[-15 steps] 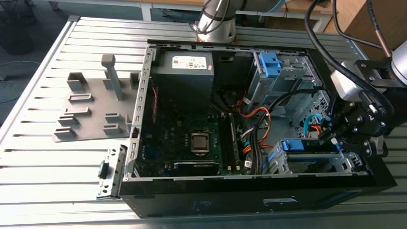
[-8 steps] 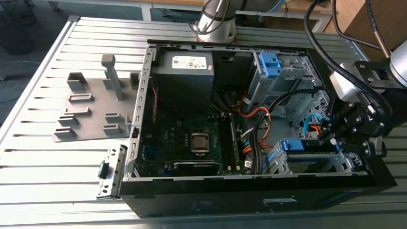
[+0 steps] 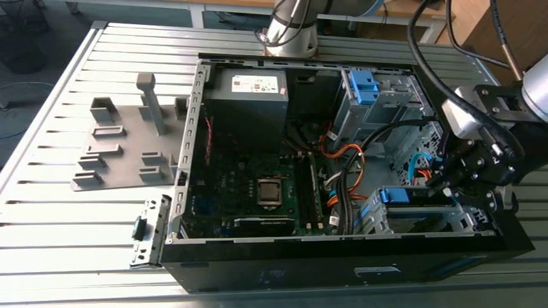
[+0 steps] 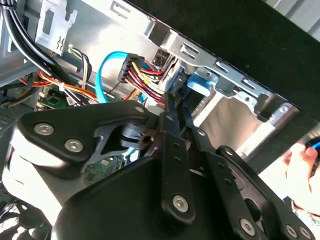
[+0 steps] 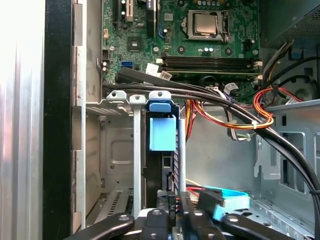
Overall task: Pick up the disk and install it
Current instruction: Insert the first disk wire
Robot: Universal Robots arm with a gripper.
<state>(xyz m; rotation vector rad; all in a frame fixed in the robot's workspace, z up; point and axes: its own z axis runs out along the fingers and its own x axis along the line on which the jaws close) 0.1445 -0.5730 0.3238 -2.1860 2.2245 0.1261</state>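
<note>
Mid-install: holding the disk (image 5: pixel 162 134) on edge in the drive cage (image 5: pixel 117 150), gripper (image 4: pixel 176 97) jaws pinched on it; seemingly needing a straight seating push.

The blue-bracketed disk (image 5: pixel 162 134) stands on edge inside the silver drive cage (image 5: pixel 107 150), gripper (image 5: pixel 178 207) right at its end; black cables (image 5: pixel 225 107) run between cage and motherboard (image 5: pixel 200 47).

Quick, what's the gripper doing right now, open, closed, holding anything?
Gripper: at the disk in the drive cage; closed, holding it.
</note>
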